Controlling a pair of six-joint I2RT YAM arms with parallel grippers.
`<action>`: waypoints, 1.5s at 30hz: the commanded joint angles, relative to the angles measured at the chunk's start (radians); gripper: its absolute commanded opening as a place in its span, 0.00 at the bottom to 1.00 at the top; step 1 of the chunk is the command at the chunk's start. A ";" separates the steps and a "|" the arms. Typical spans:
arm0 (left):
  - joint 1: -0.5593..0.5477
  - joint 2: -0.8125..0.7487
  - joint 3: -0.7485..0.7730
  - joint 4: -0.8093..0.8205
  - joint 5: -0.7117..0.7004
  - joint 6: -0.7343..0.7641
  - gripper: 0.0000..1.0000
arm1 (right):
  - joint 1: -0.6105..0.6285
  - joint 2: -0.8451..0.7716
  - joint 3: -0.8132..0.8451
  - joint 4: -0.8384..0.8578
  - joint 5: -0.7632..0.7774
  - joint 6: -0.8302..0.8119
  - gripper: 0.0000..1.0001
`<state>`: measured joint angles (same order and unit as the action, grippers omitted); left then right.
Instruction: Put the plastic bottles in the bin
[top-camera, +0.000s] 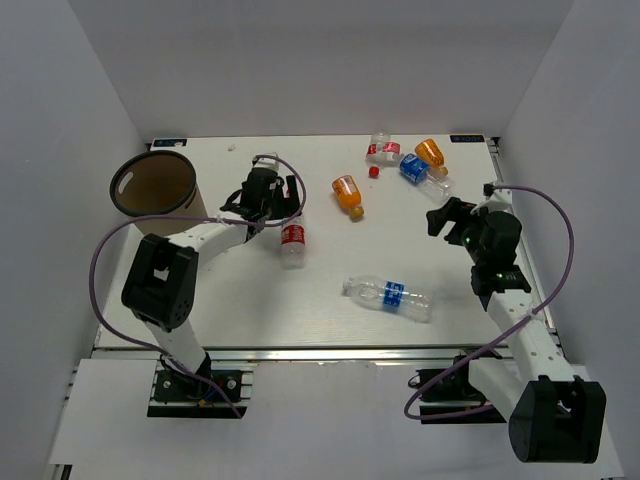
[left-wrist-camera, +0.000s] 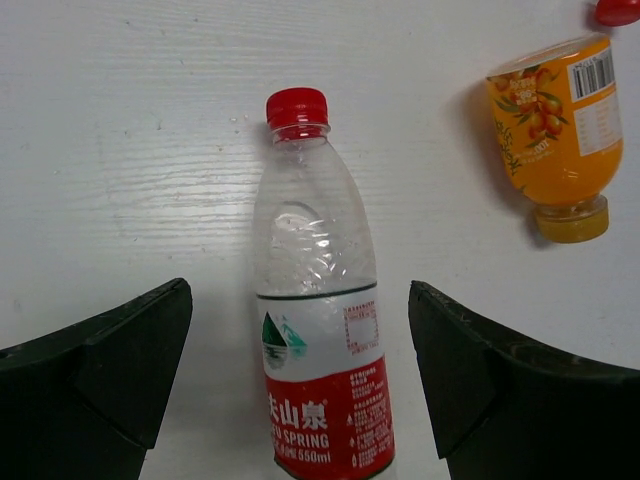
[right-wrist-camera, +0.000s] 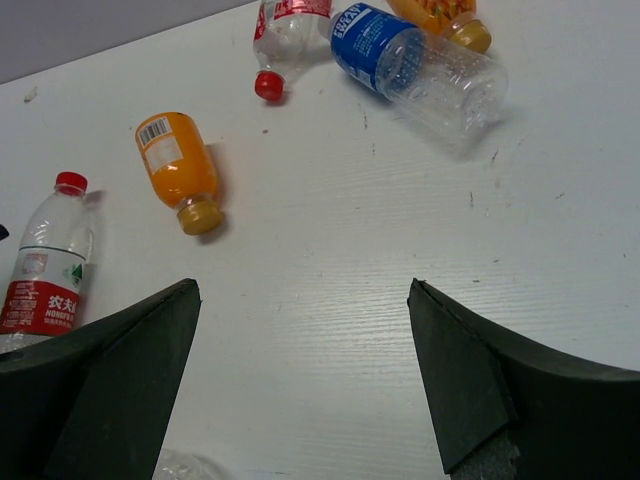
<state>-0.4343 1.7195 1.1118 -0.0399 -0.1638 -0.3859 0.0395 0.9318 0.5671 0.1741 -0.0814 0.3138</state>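
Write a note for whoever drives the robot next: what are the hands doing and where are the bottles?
Left hand open, straddling a red-label bottle lying on the table.
Right hand open, holding nothing.
Bin far left; no bottle seen inside.
Also loose: orange bottle mid-table, blue-label bottle near the front, cluster of three far right.
Done: nothing. Left: all six.

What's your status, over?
Left gripper open over red-label bottle, not gripped. Right gripper open, empty. Bin far left, no bottles seen inside. Nothing blocking.
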 joint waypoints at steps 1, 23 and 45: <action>0.014 0.050 0.060 0.024 0.159 0.011 0.98 | -0.003 0.021 0.051 0.010 0.005 -0.012 0.89; 0.014 -0.156 0.163 0.001 -0.081 0.128 0.43 | -0.003 0.028 0.031 0.027 0.034 -0.001 0.89; 0.385 -0.406 0.178 0.189 -0.693 0.317 0.42 | 0.120 0.082 -0.007 0.044 0.008 -0.134 0.89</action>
<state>-0.0544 1.3327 1.2831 0.1352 -0.6891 -0.1028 0.0940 0.9874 0.5652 0.1947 -0.0544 0.2501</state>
